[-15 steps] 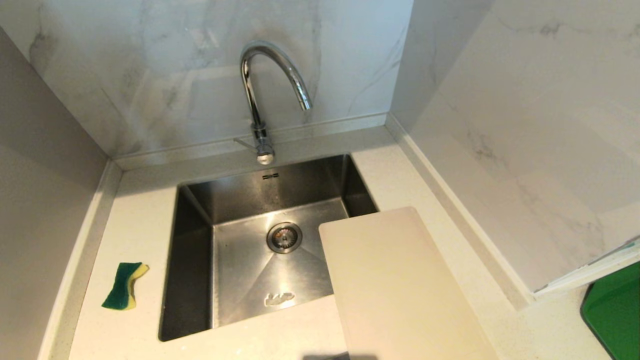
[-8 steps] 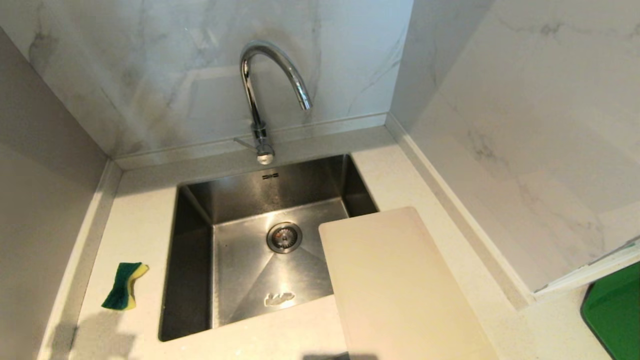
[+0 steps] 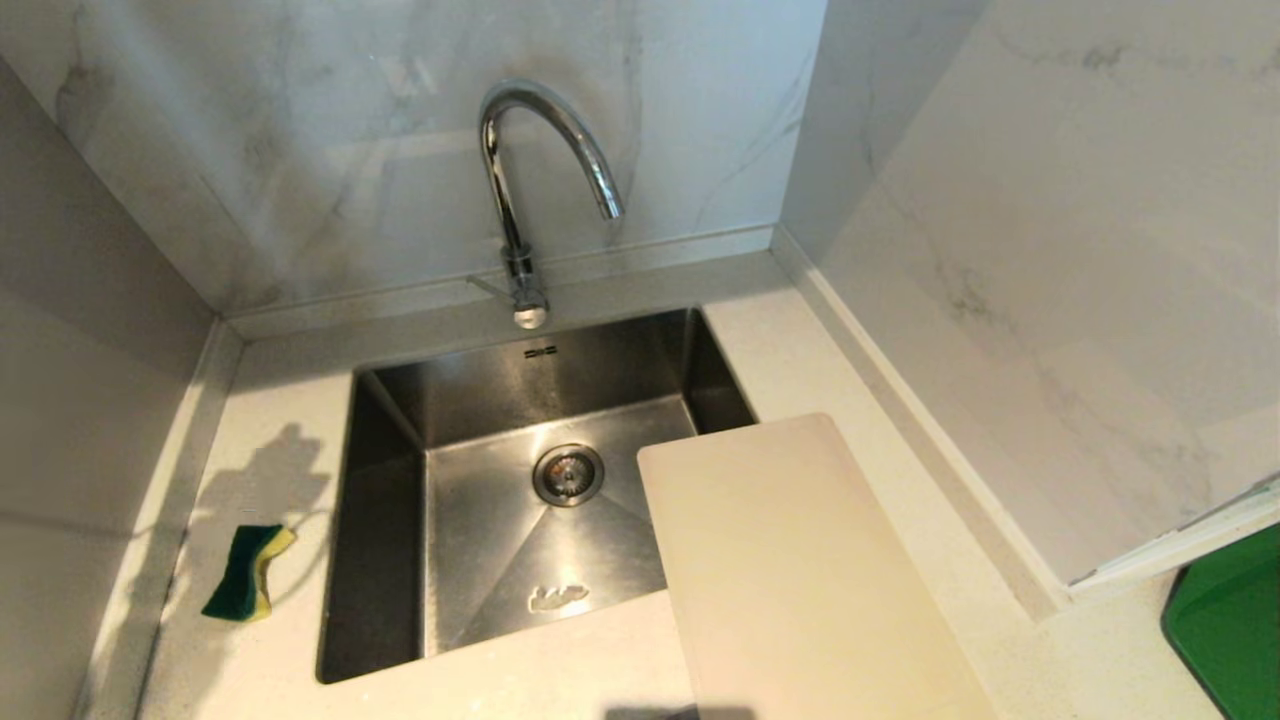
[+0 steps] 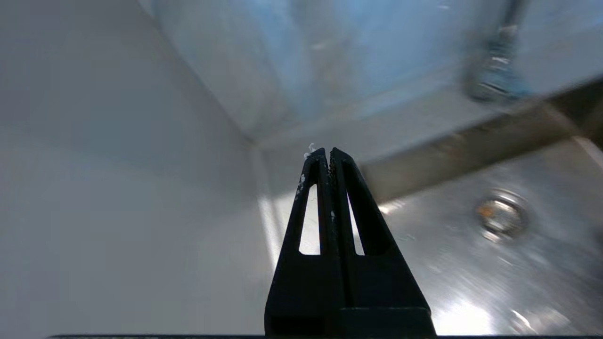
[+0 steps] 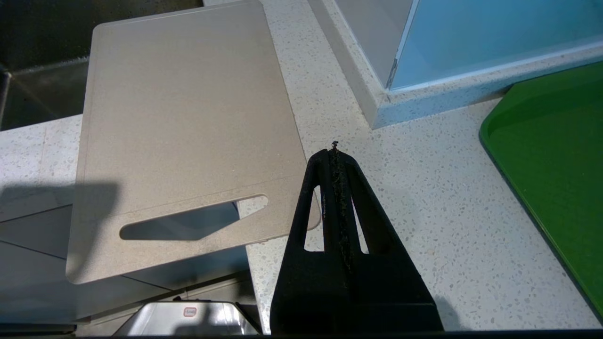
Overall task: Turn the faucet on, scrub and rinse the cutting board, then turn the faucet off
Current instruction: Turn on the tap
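The chrome gooseneck faucet point(image 3: 520, 200) stands behind the steel sink point(image 3: 390, 560), its thin lever sticking out at its base; no water runs. The pale cutting board point(image 3: 790, 570) lies flat on the counter right of the sink, its far left corner overhanging the basin; the right wrist view shows the cutting board point(image 5: 183, 122) with its handle slot past the counter's front edge. My left gripper point(image 4: 328, 151) is shut and empty, above the sink's left side, with the blurred faucet base point(image 4: 494, 75) ahead. My right gripper point(image 5: 333, 149) is shut and empty, beside the board's near corner. Neither arm shows in the head view.
A green-and-yellow sponge point(image 3: 247, 572) lies on the counter left of the sink. A bright green tray point(image 3: 1230, 620) sits at the far right. Marble walls close the back and right, a plain wall the left. The sink drain point(image 3: 568, 474) is bare.
A shadow of my left arm has spread over the counter left of the sink, up past the sponge. Faucet, board and sponge have not moved.
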Available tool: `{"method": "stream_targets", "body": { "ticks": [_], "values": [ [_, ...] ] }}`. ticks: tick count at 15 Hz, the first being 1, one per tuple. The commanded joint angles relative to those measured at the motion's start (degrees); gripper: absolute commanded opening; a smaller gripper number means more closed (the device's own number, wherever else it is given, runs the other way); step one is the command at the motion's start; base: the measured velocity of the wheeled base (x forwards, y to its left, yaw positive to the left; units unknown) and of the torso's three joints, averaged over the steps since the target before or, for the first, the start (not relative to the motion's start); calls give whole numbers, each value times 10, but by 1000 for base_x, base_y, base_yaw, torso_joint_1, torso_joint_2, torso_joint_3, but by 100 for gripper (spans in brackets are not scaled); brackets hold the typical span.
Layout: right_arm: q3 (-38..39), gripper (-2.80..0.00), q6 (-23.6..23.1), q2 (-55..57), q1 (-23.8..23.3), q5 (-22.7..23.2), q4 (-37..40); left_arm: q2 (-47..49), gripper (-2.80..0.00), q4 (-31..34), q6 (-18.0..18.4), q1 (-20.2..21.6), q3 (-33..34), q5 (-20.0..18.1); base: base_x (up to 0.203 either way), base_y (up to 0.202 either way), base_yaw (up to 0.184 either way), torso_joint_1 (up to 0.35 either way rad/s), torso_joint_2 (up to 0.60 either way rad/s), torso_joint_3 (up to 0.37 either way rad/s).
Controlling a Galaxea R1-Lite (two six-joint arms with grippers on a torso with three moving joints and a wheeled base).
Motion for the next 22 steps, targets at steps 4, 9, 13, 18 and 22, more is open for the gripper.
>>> {"method": "stream_targets", "body": {
  "ticks": [4,9,13,18,22],
  "values": [
    [0,-280,0,0,0,0,0,212,-280,-1,8,-81,-173,141,0,0,0,0,0,0],
    [0,-280,0,0,0,0,0,342,-280,2,-86,-180,-306,245,0,0,0,0,0,0],
    [0,-280,0,0,0,0,0,402,-280,32,-247,-238,-365,270,0,0,0,0,0,0],
    [0,-280,0,0,0,0,0,498,-280,36,-422,-257,-441,238,0,0,0,0,0,0],
    [0,-280,0,0,0,0,0,540,-280,-36,-436,-258,-443,242,0,0,0,0,0,0]
  ]
}}
